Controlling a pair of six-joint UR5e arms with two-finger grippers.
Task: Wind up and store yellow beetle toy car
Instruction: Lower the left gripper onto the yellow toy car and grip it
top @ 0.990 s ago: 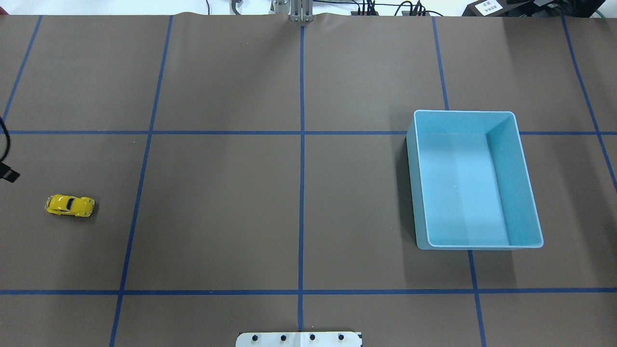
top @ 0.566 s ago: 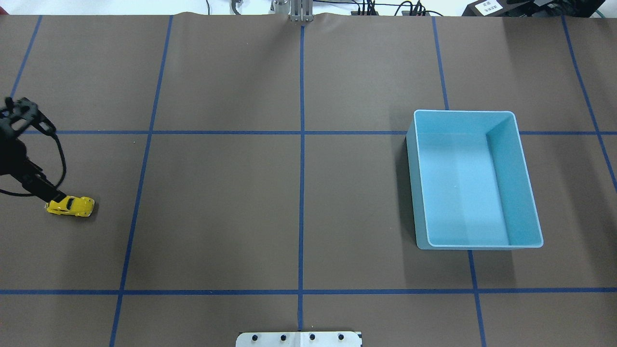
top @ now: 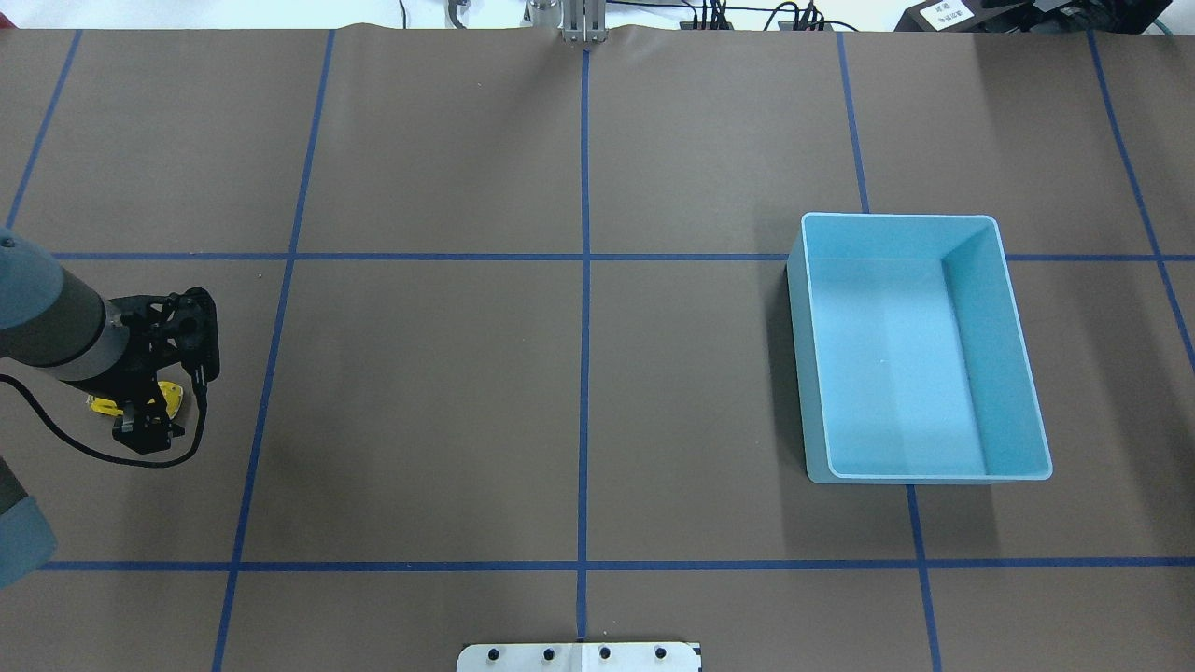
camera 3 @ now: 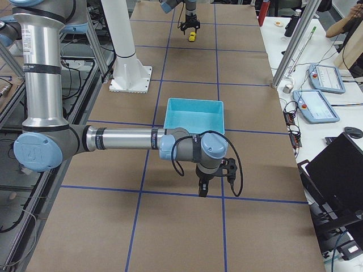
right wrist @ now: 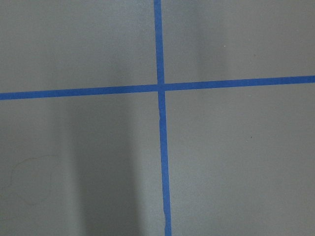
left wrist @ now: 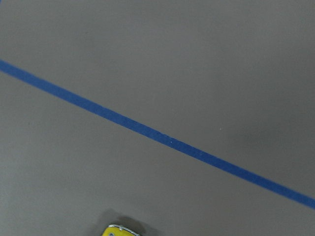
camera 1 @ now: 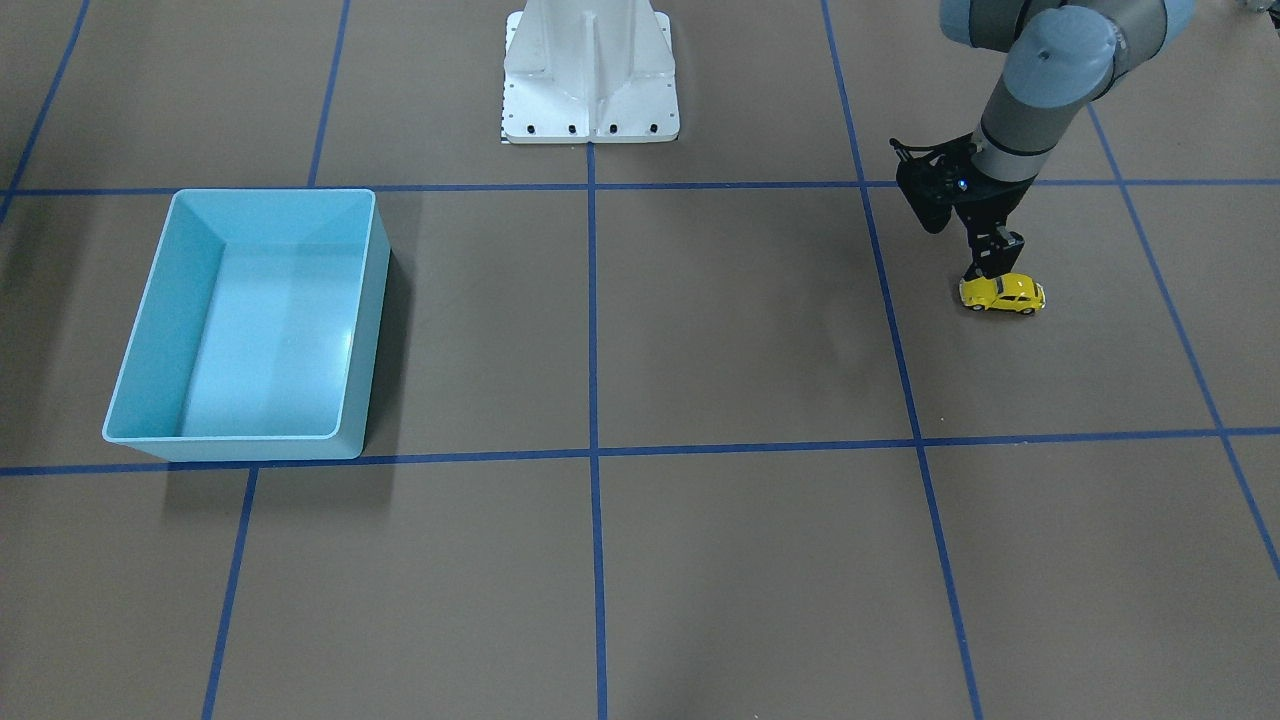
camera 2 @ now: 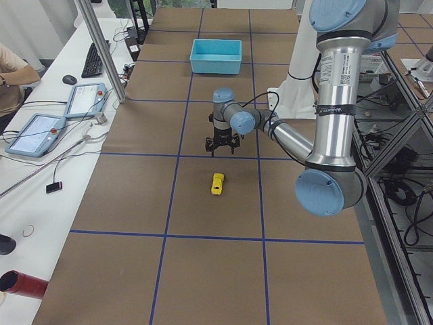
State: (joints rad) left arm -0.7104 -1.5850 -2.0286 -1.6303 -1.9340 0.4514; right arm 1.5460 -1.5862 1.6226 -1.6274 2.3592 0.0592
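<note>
L jaws spread over glossy, rounded yellow beetle toy car; R jaws unclear.

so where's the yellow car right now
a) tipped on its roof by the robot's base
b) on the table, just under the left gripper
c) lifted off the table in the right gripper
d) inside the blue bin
b: the yellow beetle toy car stands on its wheels on the table, the left gripper sits just above its end, and the blue bin holds nothing.
</note>
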